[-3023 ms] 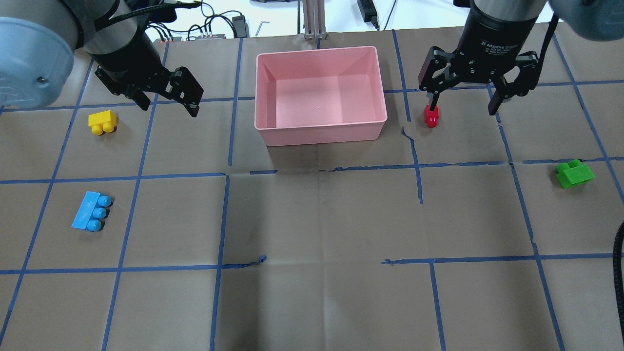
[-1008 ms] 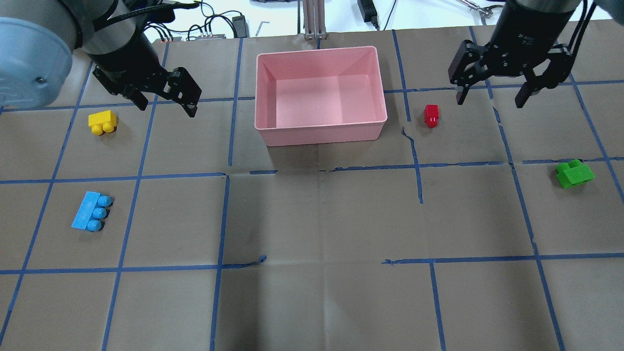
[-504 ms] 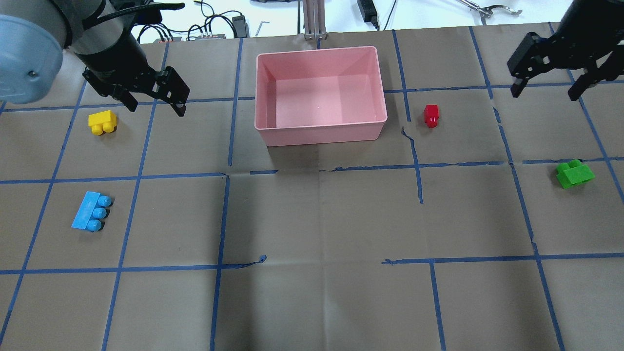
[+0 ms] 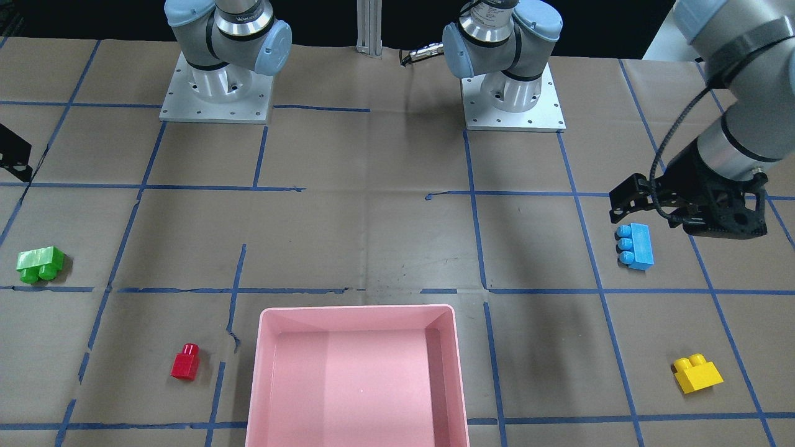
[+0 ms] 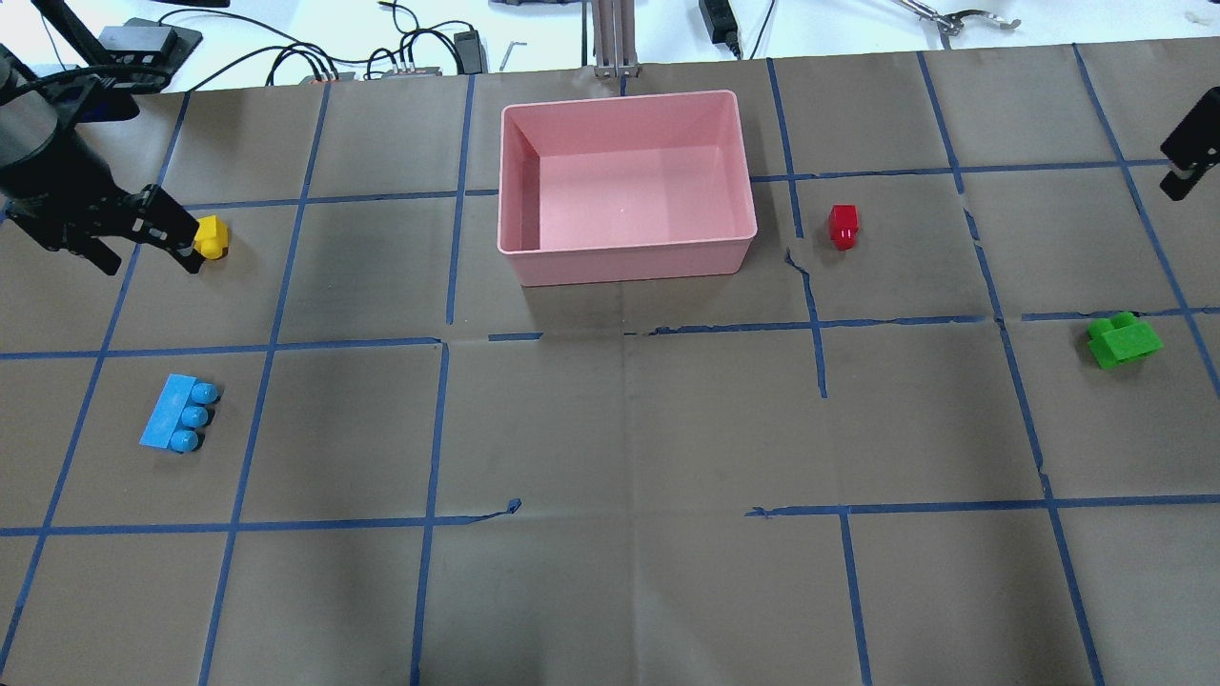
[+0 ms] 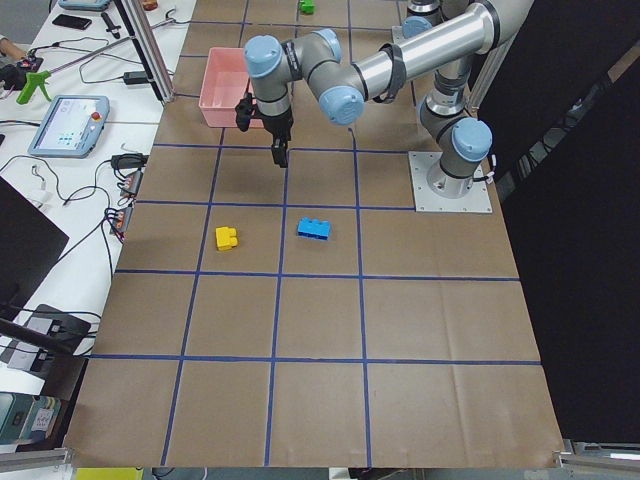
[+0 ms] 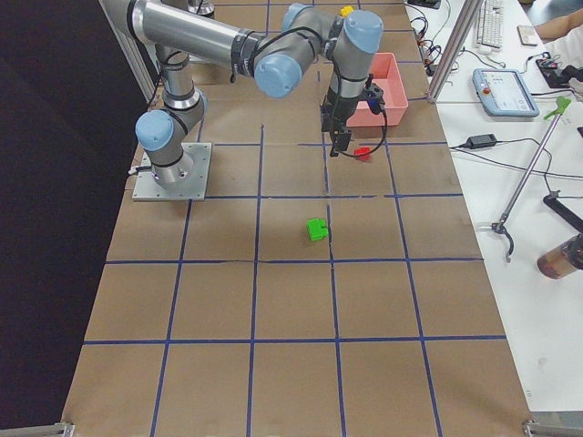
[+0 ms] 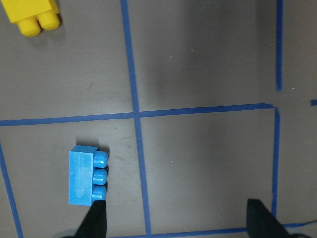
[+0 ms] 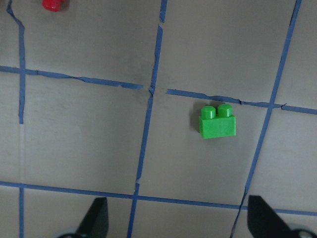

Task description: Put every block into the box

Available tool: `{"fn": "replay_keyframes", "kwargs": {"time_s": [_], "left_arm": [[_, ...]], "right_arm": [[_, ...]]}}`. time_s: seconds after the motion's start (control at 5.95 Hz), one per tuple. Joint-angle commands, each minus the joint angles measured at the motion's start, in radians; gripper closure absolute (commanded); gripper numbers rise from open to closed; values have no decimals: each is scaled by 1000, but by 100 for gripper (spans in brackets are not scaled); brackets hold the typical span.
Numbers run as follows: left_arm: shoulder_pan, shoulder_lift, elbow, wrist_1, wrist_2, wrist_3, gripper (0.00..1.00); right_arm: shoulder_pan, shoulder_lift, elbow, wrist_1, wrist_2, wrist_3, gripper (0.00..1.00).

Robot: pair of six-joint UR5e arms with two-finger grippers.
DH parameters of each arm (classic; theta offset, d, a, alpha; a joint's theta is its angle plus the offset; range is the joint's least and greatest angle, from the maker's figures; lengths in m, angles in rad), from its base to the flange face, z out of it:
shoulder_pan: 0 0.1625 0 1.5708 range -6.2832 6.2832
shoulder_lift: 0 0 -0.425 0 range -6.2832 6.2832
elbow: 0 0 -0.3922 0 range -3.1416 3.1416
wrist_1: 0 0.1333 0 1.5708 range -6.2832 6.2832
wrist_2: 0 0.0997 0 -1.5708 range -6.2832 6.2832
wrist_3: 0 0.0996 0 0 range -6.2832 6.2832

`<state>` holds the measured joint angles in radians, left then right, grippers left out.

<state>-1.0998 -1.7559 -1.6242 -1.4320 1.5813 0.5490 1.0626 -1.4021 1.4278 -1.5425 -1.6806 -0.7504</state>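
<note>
The pink box (image 5: 626, 250) stands at the far middle of the table with no block in it. The yellow block (image 5: 213, 236) and the blue block (image 5: 181, 416) lie on the left. The red block (image 5: 843, 226) lies just right of the box, and the green block (image 5: 1124, 340) lies far right. My left gripper (image 5: 151, 255) is open and empty, raised, and hides part of the yellow block in the overhead view. Its wrist view shows the blue block (image 8: 87, 177) by one fingertip (image 8: 96, 220). My right gripper (image 5: 1187, 160) is open and empty at the right edge. Its wrist view shows the green block (image 9: 218, 122).
Brown paper with a blue tape grid covers the table (image 5: 629, 429). Cables and tools lie beyond the far edge (image 5: 400, 52). The two arm bases (image 4: 512, 93) stand at the robot's side of the table.
Both arms have swung outward from the box. The left gripper moved left, high over the table. The right gripper left the red block and moved to the right edge. No block has moved.
</note>
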Motion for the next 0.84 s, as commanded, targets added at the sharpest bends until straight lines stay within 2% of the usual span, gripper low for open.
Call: {"fn": "replay_keyframes", "kwargs": {"time_s": [0.0, 0.17, 0.34, 0.67], "left_arm": [[122, -56, -70, 120, -3, 254, 2], [132, -57, -159, 224, -1, 284, 2], [156, -63, -245, 284, -1, 287, 2], [161, -88, -305, 292, 23, 290, 3]], "right_arm": [[-123, 64, 2, -74, 27, -232, 1], [-147, 90, 5, -86, 68, -256, 1], [-147, 113, 29, -97, 118, -153, 1], [-145, 138, 206, -367, 130, -121, 1]]}}
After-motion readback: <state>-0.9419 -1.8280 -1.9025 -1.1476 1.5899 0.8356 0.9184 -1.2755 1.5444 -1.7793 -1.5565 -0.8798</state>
